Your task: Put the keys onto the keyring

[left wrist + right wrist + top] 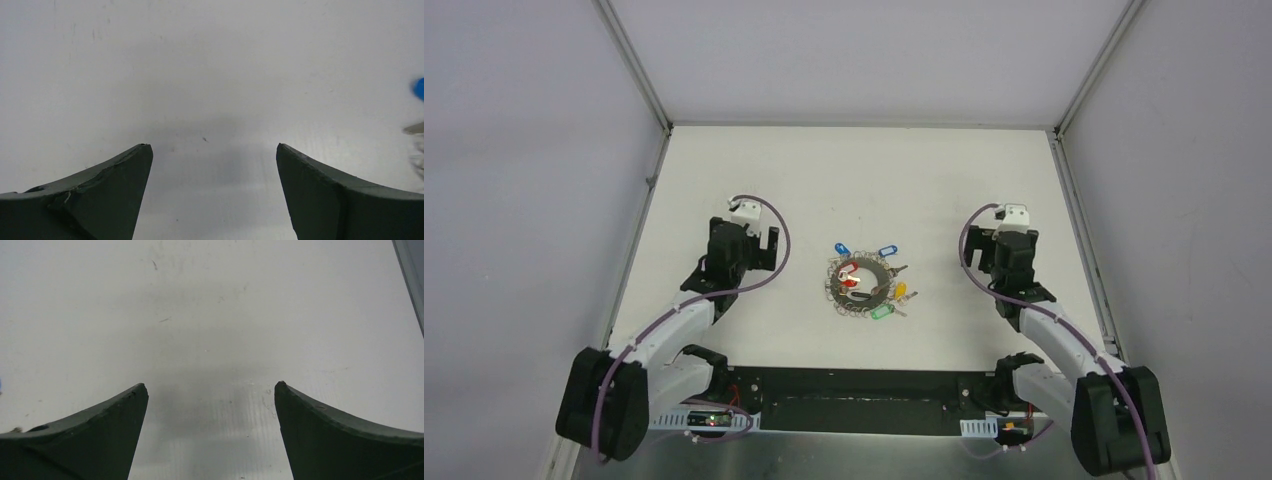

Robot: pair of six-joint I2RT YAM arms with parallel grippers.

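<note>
left gripper point(214, 146): fingers released and spread wide, holding nothing, poised over the bare table point(200, 60). right gripper point(211, 384): fingers released and spread wide, holding nothing.

keyring point(876, 270): lies flat on the table between the two grippers, well apart from both sets of fingers.

keys point(886, 250): grouped at the keyring. red-tagged key point(852, 282) sits inside the ring opening. two blue-tagged keys lie at its far edge. yellow-tagged key point(901, 291) lies on the side facing the right fingers. green-tagged key point(881, 312) lies at the near edge. whether any key is threaded on cannot be told.
</note>
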